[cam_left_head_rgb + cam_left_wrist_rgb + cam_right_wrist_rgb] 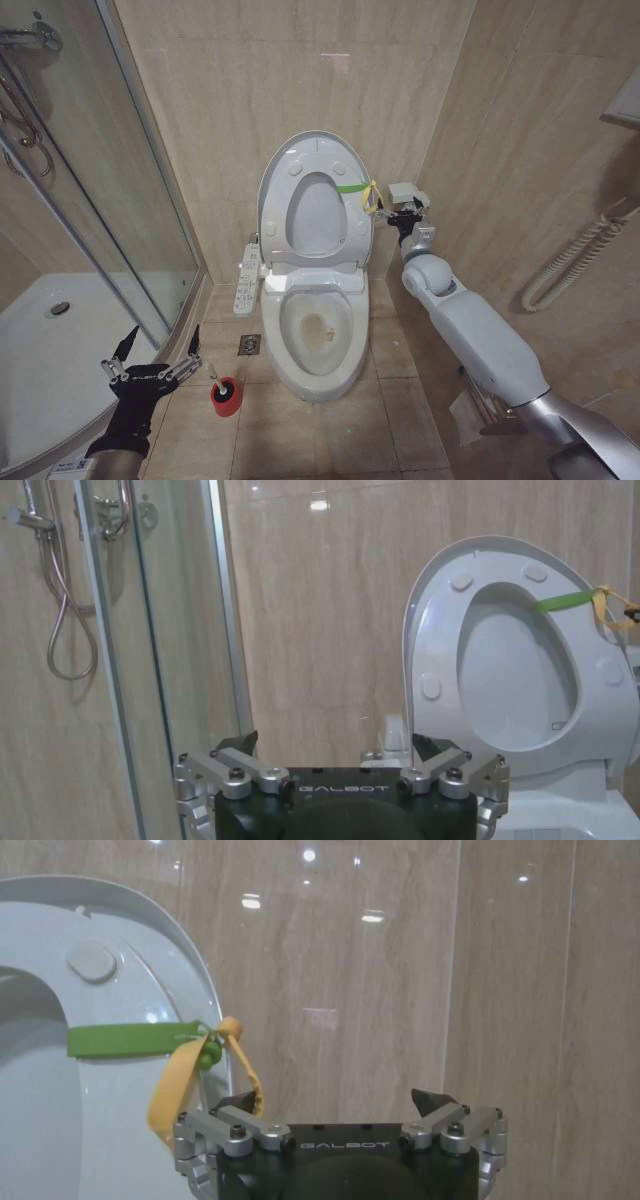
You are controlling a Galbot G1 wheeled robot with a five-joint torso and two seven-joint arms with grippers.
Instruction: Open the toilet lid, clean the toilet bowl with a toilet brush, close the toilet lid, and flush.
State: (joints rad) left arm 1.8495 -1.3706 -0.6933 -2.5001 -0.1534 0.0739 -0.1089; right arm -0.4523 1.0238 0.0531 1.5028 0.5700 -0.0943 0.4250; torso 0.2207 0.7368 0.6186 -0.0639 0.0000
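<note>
With the toilet lid (312, 190) upright just beside our spread right claw (397, 213), opening looks done, so we judge the brush step next: our spread left claw (150, 362) must reach the toilet brush (222, 389) just beside it on the floor.

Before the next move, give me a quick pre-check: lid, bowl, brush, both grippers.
1. Lid raised, leaning back against the wall: ok.
2. Seat also up, bowl exposed, stain at its bottom: ok.
3. Brush standing in the red cup on the floor left of the bowl: ok.
4. Left gripper open, empty, low near the cup, not on the brush: ok.
5. Right gripper open, beside the lid's edge by the yellow strap; strap clear of the fingers: cannot tell.
</note>
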